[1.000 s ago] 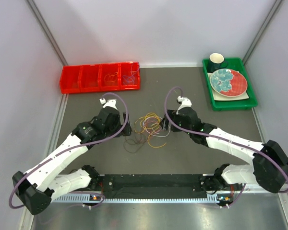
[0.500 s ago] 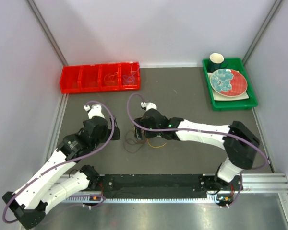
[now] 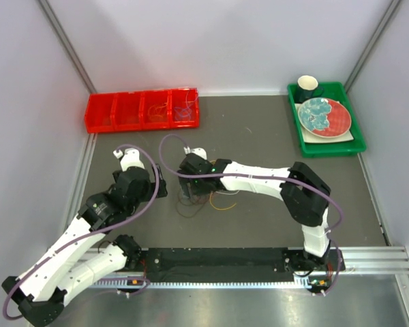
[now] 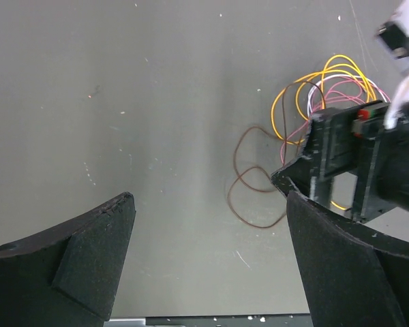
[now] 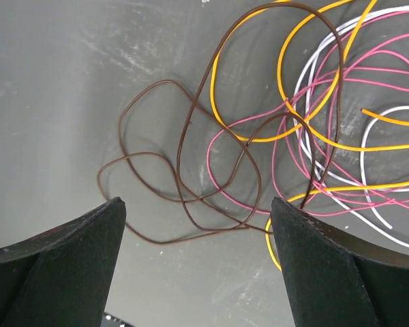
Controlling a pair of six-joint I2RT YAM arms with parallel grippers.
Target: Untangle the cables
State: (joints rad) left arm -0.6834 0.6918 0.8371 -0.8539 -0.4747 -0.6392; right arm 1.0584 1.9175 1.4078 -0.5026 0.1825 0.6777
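Note:
The cables (image 3: 206,199) lie in a loose tangle on the grey table, mid-left. In the right wrist view a brown loop (image 5: 191,170) crosses pink (image 5: 293,160), orange-yellow (image 5: 307,102) and white (image 5: 368,136) strands. My right gripper (image 5: 198,204) hovers open just above the brown loop with nothing between its fingers; the top view shows it over the pile's left side (image 3: 191,192). My left gripper (image 4: 210,204) is open and empty over bare table, left of the brown loop (image 4: 252,184). It faces the right gripper's fingers (image 4: 341,160) and sits left of the pile (image 3: 161,189).
A red divided bin (image 3: 142,110) at the back left holds a few thin wires. A green tray (image 3: 327,146) at the back right carries a plate (image 3: 324,116) and a dark cup (image 3: 307,85). Walls close in the left, back and right sides.
My right arm has swung left across the table and now hangs over the left side of the cable pile. My left arm has pulled back to the left.

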